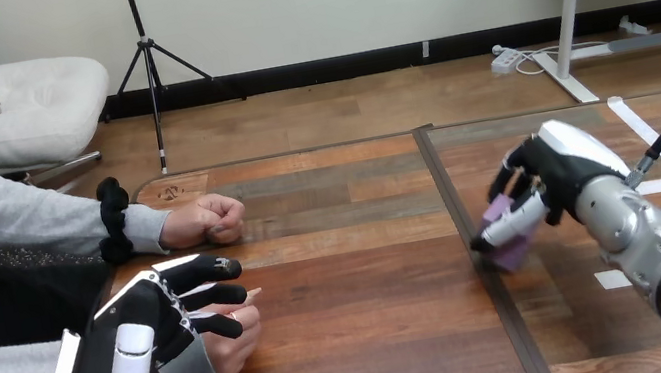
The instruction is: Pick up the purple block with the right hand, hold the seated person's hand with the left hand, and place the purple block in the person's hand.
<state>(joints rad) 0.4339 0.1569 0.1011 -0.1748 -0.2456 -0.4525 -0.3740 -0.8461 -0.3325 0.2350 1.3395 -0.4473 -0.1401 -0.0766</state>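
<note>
- Two robot hands are over a brown wooden plank table (pixel 351 274), one toward each side edge.
- A small dark mark (pixel 170 191) in the table's far left corner is too small to read.
- The small purple block (pixel 512 255) is in the right hand (pixel 547 172). It is right of the table's middle and just right of a dark seam (pixel 440 178) that runs from the far edge to the near edge.
- The right hand's fingers (pixel 513 225) are curled around the block. One pale finger crosses its front face, darker ones close over its top, and purple shows above and below the pale finger.
- Whether the block's lower corner touches the tabletop or hangs just clear of it cannot be told.
- White tape strips (pixel 629 114) lie on the table beyond the right arm, toward the right edge.
- The left hand (pixel 143 329) is near the table's near left corner, in the air above the person's nearer hand (pixel 233 353). That hand rests by the left edge with its fingertips pointing toward the table's middle.
- The left hand's black fingers (pixel 208 268) reach out nearly straight and slightly spread across that hand. Whether the thumb closes beneath it cannot be told.
- The person's farther hand (pixel 205 220) is closed in a fist on the table near the far left corner. It is apart from the left hand and well apart from the block.
</note>
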